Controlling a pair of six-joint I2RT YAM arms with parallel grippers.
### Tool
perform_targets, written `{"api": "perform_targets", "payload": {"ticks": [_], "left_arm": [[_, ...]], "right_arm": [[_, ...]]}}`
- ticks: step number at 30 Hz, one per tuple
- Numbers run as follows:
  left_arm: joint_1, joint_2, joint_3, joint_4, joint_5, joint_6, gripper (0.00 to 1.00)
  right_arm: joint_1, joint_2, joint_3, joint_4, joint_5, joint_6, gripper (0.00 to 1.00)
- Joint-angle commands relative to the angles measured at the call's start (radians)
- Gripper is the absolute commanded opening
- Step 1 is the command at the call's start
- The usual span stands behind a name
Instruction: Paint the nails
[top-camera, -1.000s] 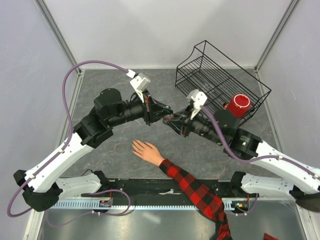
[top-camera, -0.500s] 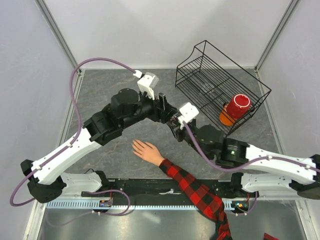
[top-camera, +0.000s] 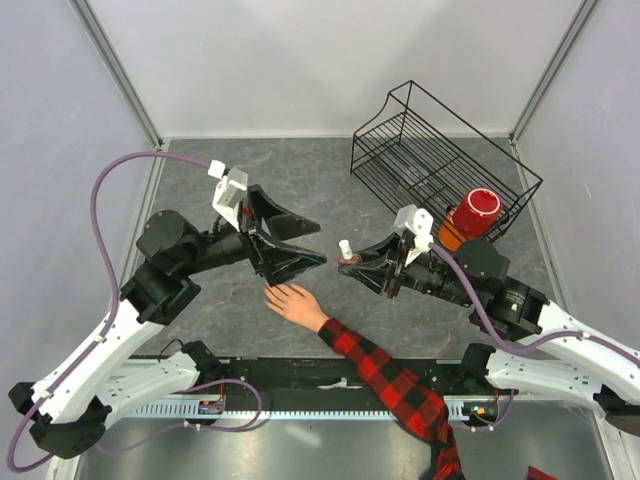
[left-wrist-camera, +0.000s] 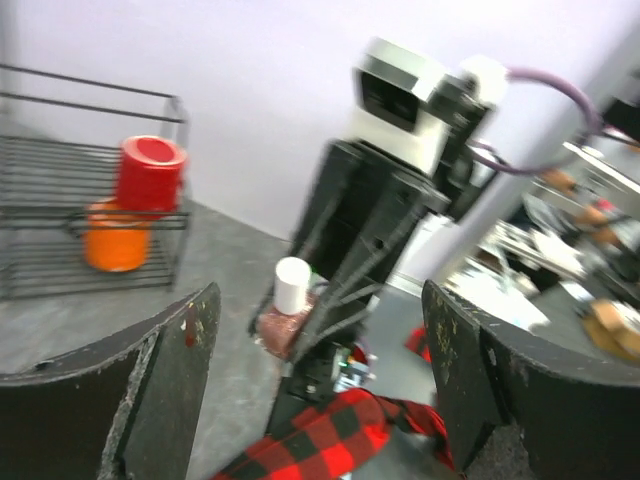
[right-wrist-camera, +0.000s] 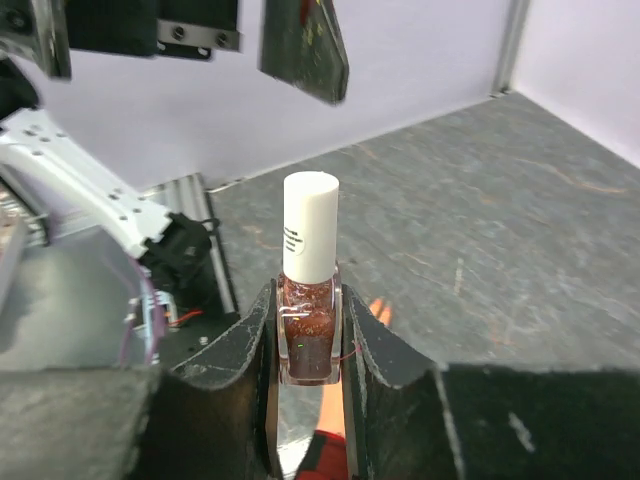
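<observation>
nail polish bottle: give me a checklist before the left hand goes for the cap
1. nail polish bottle clamped upright in right hand: ok
2. white cap on the bottle: ok
3. left hand open: ok
4. cap framed by the open left hand in the left wrist view: ok
5. mannequin hand lying flat on table: ok
6. nails already painted: cannot tell, too small

The nails (top-camera: 269, 290) are too small to make out from above. The left wrist view is blurred; the plaid sleeve (left-wrist-camera: 320, 440) runs off its bottom edge.
</observation>
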Motion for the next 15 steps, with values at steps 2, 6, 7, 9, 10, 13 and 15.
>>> {"api": "perform_targets", "payload": {"ticks": [2,6,7,9,10,13,15], "left_arm": [[0.008,0.068,-0.011,0.165,0.238,-0.095,0.85],[0.008,0.102,-0.008,0.191,0.257,-0.099,0.84],[0.008,0.114,-0.005,0.199,0.262,-0.101,0.83],[0.008,0.123,0.002,0.214,0.278,-0.104,0.81],[0.008,0.131,0.006,0.214,0.283,-0.101,0.78],[0.008,0.14,0.012,0.209,0.301,-0.093,0.65],[0.008,0.145,0.012,0.203,0.312,-0.089,0.61]], "right_arm": [[-0.055,-0.011,0.012,0.075,-0.246,0.097,0.0],[-0.067,0.004,0.016,0.098,-0.283,0.109,0.0],[-0.07,0.007,0.018,0.101,-0.288,0.11,0.0],[-0.075,0.012,0.018,0.104,-0.297,0.112,0.0],[-0.079,0.014,0.018,0.11,-0.3,0.117,0.0],[-0.091,0.014,0.018,0.109,-0.301,0.118,0.0],[-0.098,0.014,0.019,0.11,-0.301,0.12,0.0]]}}
